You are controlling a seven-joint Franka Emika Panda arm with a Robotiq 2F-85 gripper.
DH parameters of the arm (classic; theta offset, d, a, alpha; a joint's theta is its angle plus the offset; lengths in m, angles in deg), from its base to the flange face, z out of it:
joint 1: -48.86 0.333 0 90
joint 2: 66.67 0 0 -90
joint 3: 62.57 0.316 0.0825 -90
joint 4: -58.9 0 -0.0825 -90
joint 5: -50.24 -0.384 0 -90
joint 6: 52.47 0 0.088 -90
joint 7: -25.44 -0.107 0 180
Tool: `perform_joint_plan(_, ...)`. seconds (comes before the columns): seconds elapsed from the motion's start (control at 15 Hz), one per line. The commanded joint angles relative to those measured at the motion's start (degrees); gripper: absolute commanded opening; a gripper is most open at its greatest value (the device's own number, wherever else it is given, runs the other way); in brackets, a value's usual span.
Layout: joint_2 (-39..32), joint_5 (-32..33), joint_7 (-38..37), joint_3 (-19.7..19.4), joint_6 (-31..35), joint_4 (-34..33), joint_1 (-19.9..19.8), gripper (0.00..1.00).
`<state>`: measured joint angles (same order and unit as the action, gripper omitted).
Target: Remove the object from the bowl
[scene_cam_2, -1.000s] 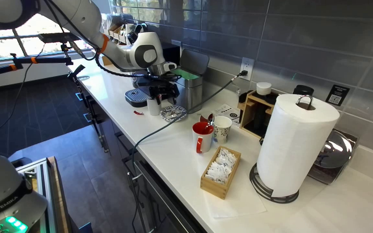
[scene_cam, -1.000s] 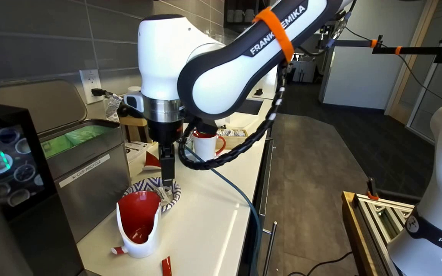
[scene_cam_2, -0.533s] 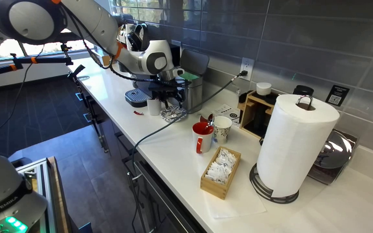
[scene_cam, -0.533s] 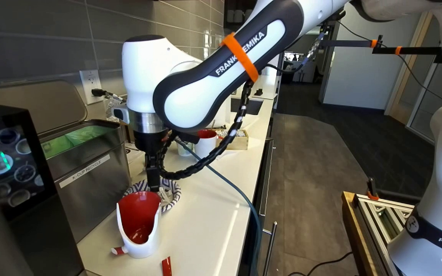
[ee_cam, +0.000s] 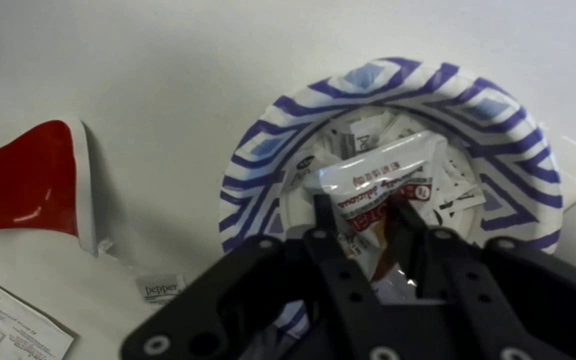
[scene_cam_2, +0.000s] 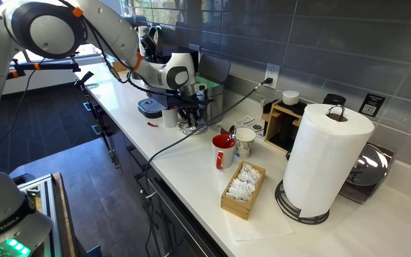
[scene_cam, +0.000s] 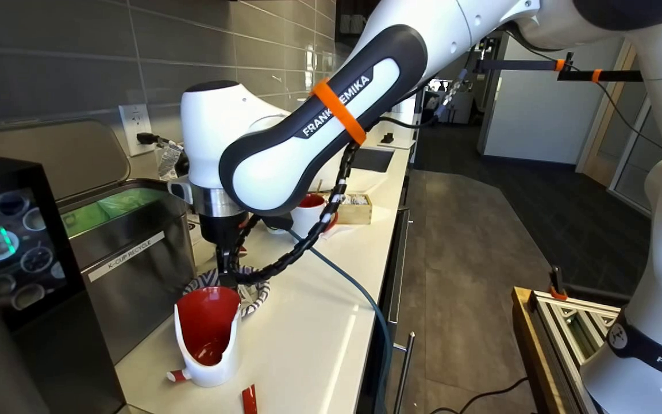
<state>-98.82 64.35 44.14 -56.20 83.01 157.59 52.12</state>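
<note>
- The packet (ee_cam: 379,182) is seen inside the bowl (ee_cam: 254,167), atop sachets (ee_cam: 363,137).
- The pincer (ee_cam: 366,212) is narrowly parted astride it; whether gripped cannot be told.
- Judged light, limp, slippery; best pinched mid-body.

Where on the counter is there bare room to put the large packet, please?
Bare: the counter between the bowl and front edge, also between that edge and the red-handled mug. The bowl's other sides are crowded: cut mug, steel bin, red shard; gripper above.
</note>
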Motion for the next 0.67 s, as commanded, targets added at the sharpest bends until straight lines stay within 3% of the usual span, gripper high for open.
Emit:
perform_joint_plan(0.0,-1.0,-2.0,2.0,0.8,-2.0,-1.7,0.2,0.03)
perform_joint_plan(0.6,9.4,-1.8,-0.9,-0.1,-2.6,6.1,0.7,0.00)
